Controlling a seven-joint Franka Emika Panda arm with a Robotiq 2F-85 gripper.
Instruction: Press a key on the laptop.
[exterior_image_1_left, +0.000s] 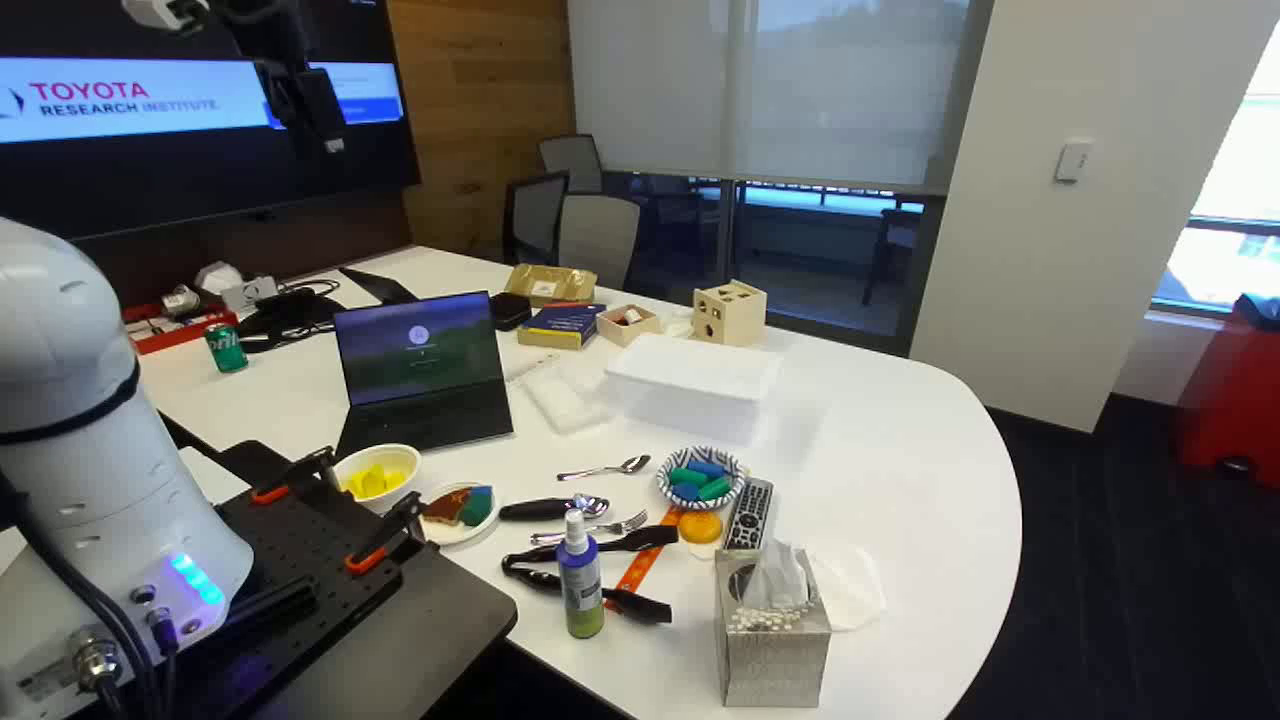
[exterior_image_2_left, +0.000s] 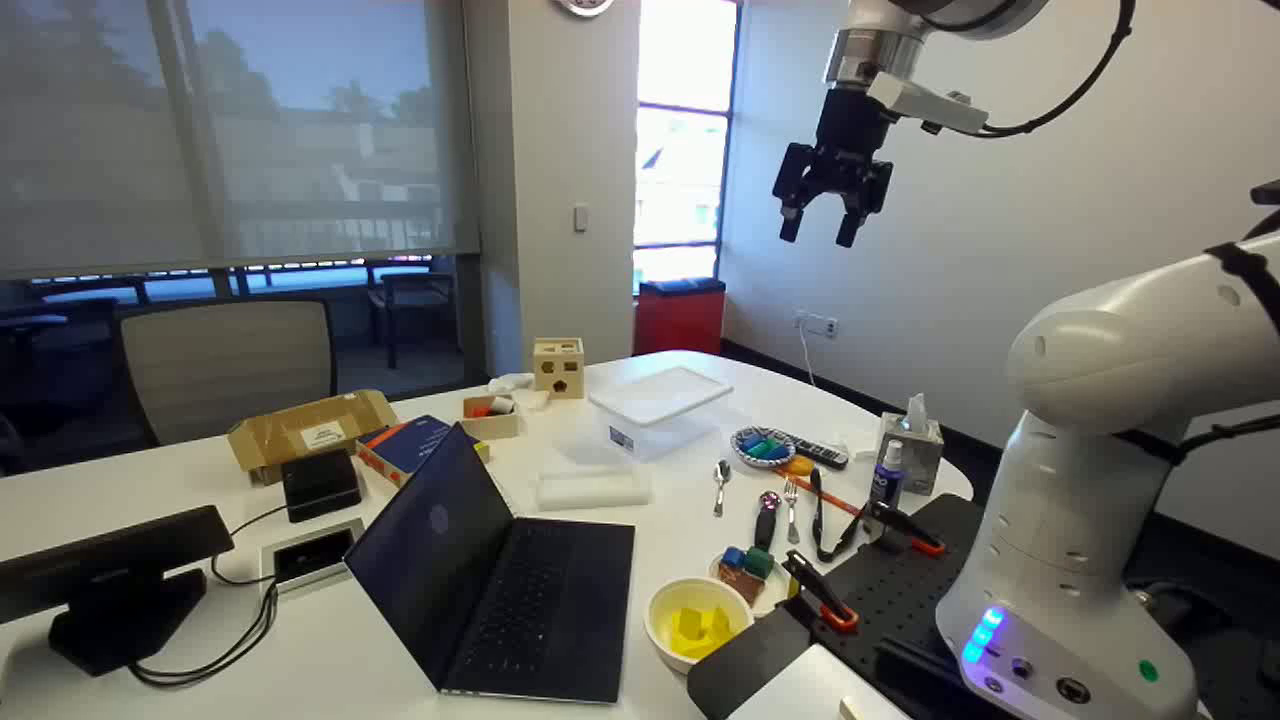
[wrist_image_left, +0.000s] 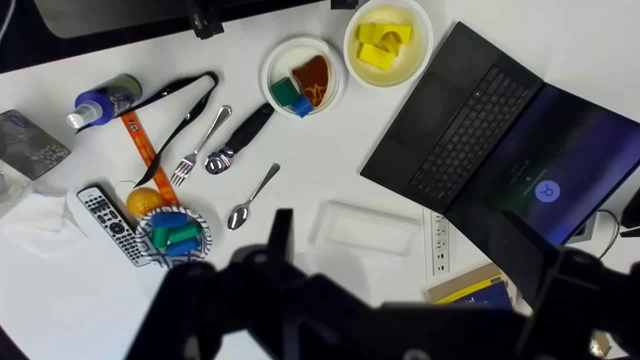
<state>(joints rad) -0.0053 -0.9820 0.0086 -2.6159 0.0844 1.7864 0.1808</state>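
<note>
Standing open on the white tabletop (exterior_image_1_left: 900, 450): laptop (wrist_image_left: 500, 150), dark, its panel (wrist_image_left: 555, 160) lit, its keyboard (wrist_image_left: 465, 135) exposed.

Just beside the laptop's front edge: white bowl (wrist_image_left: 410, 60), holding yellow blocks (wrist_image_left: 377, 56). Just beside the laptop's hinge end: white power strip (wrist_image_left: 440, 245). Near the laptop, same side: shallow translucent tray (wrist_image_left: 367, 230), lying flat.

Next out from the laptop's front: plate (wrist_image_left: 285, 60), bearing one brown piece (wrist_image_left: 312, 80), one green block (wrist_image_left: 285, 91), one blue block (wrist_image_left: 302, 106).

Farther from the laptop: spoon (wrist_image_left: 256, 192); black-handled utensil (wrist_image_left: 241, 140), metal head; fork (wrist_image_left: 198, 151); black tongs (wrist_image_left: 186, 118), laid over an orange strip (wrist_image_left: 145, 142). Farther out on the tray side of the laptop: white-lidded box (exterior_image_1_left: 695, 375).

Farther still from the laptop: patterned bowl (wrist_image_left: 206, 242), filled with blue and green blocks (wrist_image_left: 184, 232); remote control (wrist_image_left: 115, 225); spray bottle (exterior_image_1_left: 580, 580), upright; tissue box (exterior_image_1_left: 772, 650), one tissue (exterior_image_1_left: 778, 578) standing out of its top.

High over the tabletop, well apart from the laptop in an exterior view: gripper (exterior_image_2_left: 818, 232), black, its fingers (exterior_image_2_left: 790, 225) spread apart. In the wrist view, one finger cuts across the laptop's panel.

Beyond the laptop, in an exterior view: large wall screen (exterior_image_1_left: 190, 110), lettered TOYOTA RESEARCH INSTITUTE.
</note>
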